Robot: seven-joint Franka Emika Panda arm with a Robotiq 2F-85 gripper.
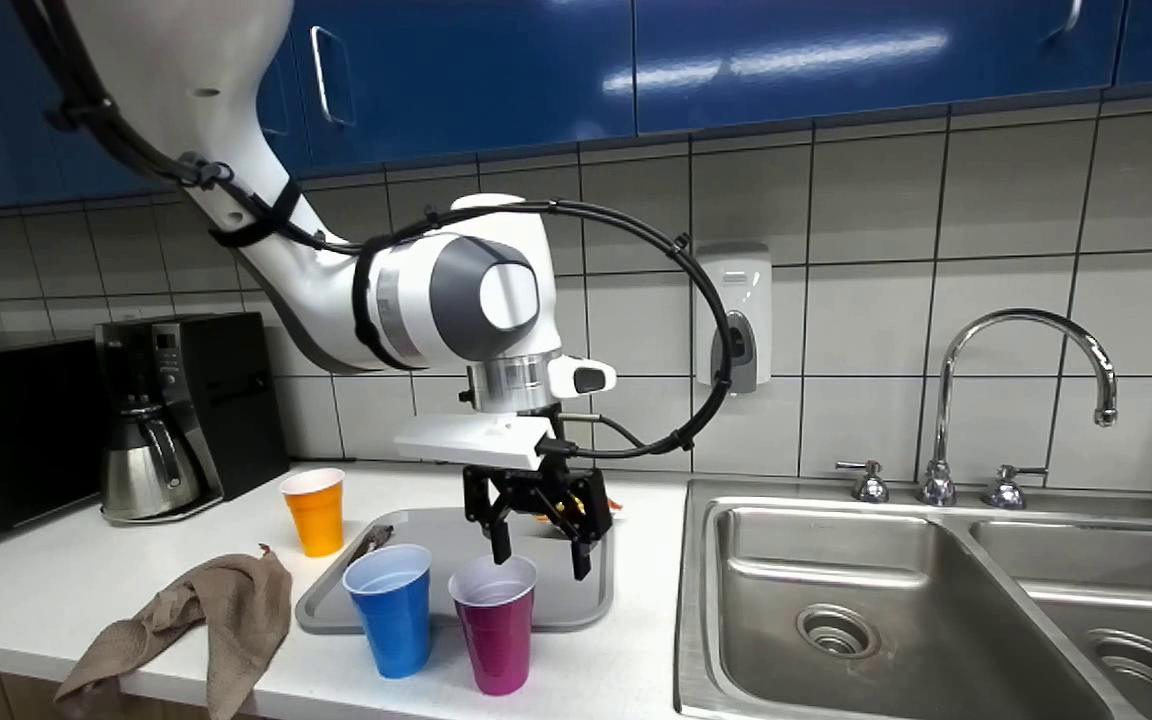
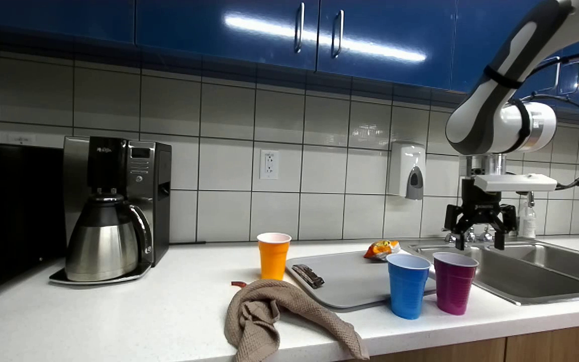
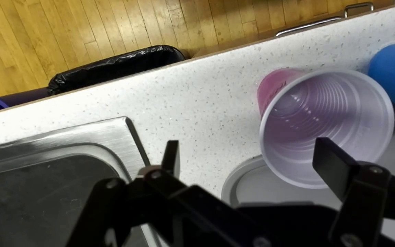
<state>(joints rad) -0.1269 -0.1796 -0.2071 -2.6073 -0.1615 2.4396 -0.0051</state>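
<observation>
"How do the jaws stand?"

"Wide apart, gripping nothing, over the tabletop [image 1: 646,620]."

"What's closest?"

"The magenta cup [image 1: 496,635], upright at the lower middle of the frame in an exterior view, with the blue cup [image 1: 394,615] just to its left."

"And behind those?"

"A gray tray [image 1: 451,535], lying flat. In the wrist view, the magenta cup's open mouth shows right of the frame's centre."

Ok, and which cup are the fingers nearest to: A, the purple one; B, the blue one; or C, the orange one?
A: in the wrist view one of the open fingers shows in front of the purple cup, with the blue cup farther off.
</observation>
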